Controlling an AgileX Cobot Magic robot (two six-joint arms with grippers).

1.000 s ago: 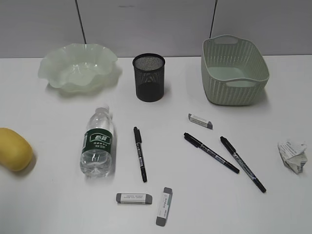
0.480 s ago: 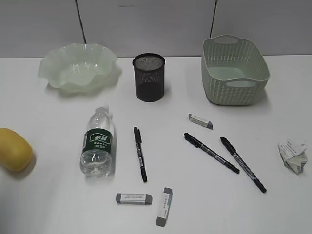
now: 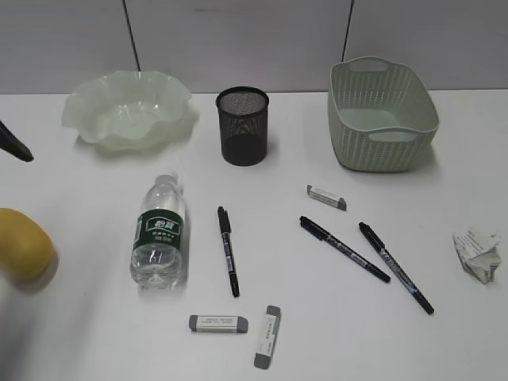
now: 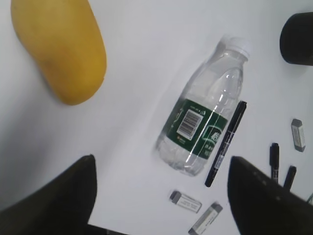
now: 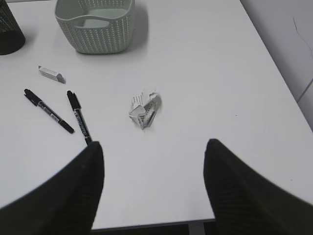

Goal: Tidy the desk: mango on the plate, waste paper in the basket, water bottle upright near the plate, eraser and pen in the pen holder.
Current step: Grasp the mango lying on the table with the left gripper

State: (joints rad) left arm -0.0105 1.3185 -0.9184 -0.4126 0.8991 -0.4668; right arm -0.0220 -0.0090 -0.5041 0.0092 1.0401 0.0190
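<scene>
The mango (image 3: 24,242) lies at the desk's left edge, also in the left wrist view (image 4: 61,46). The water bottle (image 3: 159,232) lies on its side (image 4: 203,115). Three pens (image 3: 228,251) (image 3: 344,248) (image 3: 394,267) and three erasers (image 3: 218,323) (image 3: 268,336) (image 3: 326,197) lie loose on the desk (image 3: 95,333). The waste paper (image 3: 477,254) sits at the right (image 5: 145,109). The plate (image 3: 127,107), pen holder (image 3: 243,125) and basket (image 3: 381,111) stand at the back. My left gripper (image 4: 161,183) is open and empty above the desk; one fingertip (image 3: 14,143) shows at the left edge. My right gripper (image 5: 154,169) is open and empty near the front edge.
The desk's right edge and front edge (image 5: 195,223) show in the right wrist view. A grey panelled wall (image 3: 254,40) runs behind the desk.
A dark fingertip of my left gripper has come into the exterior view at the left edge, above the mango. The mango's left side now looks blurred. Nothing else has moved.
</scene>
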